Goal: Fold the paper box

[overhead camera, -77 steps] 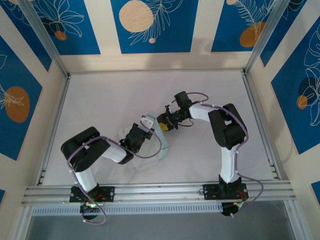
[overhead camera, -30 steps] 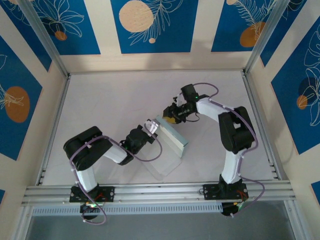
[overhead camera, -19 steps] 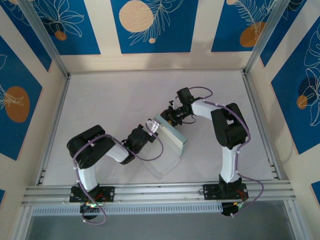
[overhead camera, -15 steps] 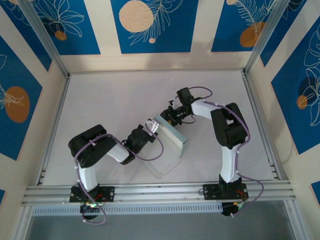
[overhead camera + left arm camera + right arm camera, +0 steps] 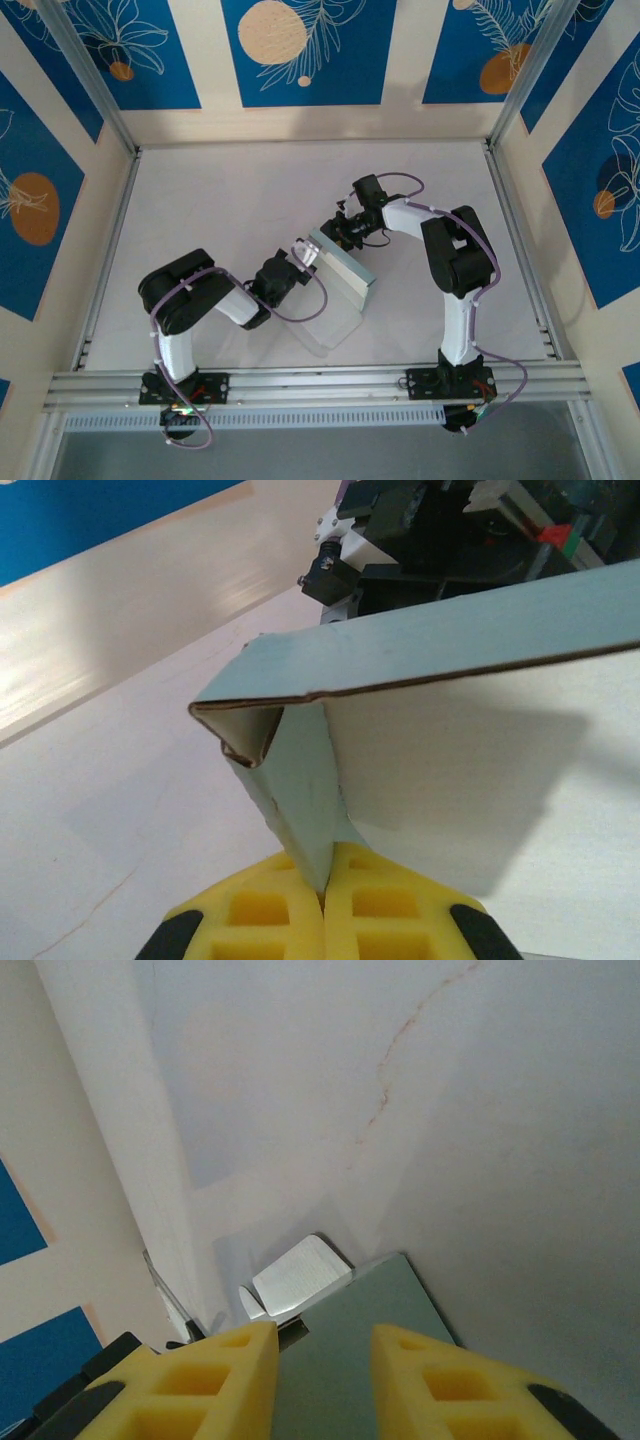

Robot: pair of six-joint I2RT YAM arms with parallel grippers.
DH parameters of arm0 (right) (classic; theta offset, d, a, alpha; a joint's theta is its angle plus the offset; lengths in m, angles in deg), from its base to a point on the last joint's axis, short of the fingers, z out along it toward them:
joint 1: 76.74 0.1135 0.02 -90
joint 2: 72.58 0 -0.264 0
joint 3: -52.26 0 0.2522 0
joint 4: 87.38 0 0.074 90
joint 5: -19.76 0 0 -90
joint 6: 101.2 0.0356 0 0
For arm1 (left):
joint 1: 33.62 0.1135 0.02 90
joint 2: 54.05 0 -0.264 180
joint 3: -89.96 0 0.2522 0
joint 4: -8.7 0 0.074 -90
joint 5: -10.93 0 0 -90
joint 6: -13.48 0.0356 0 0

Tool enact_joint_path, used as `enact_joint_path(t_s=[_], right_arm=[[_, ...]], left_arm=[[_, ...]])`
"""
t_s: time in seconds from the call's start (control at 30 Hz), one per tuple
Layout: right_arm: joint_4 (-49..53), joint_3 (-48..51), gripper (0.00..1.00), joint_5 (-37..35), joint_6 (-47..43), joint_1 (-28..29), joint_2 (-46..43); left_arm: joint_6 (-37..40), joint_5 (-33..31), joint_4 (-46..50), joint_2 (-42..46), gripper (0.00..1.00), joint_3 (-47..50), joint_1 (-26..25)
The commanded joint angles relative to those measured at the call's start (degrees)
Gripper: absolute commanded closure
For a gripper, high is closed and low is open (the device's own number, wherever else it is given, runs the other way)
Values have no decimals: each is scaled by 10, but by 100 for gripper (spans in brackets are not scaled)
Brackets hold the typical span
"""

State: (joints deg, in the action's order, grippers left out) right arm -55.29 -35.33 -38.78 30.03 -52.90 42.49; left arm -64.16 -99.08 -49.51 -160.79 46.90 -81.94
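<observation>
Blue panels with leaf and orange-disc prints (image 5: 300, 50) closed the cell on three sides, and a white table (image 5: 220, 200) lay between them. In the top view the paper box (image 5: 330, 310) sat slightly toward 5 o'clock from the middle of the table. It was only partly folded. A broad white panel lay low and reached toward 6 o'clock, and a mint-green strip ran along its edge on the 1 o'clock side.

The left gripper (image 5: 300, 260) was at the 10 o'clock corner of the box. In the left wrist view its yellow pads (image 5: 322, 895) were pressed together on a narrow green flap, and the green panel (image 5: 450, 660) bent away above them.

The right gripper (image 5: 337, 232) was at the 12 o'clock end of the green strip. In the right wrist view its yellow fingers (image 5: 325, 1350) stood apart with a moderate gap, and the green face (image 5: 370, 1310) showed between them. I could not tell whether they touched the card.
</observation>
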Motion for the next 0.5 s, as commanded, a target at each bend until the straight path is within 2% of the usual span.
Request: enact_joint_path(t_s=[0.0,0.17,0.3,0.47], right_arm=[[5,11,68,70,18,45,-30],[-13,40,68,56,60,61,-57],[-22,65,63,30,89,63,-87],[-11,82,62,-1,91,57,-113]], left_arm=[[42,-40,39,-14,100,-22,-7],[89,-122,23,-24,100,-27,-14],[106,-121,3,-28,100,-20,-17],[102,-99,-5,-19,100,-13,-17]])
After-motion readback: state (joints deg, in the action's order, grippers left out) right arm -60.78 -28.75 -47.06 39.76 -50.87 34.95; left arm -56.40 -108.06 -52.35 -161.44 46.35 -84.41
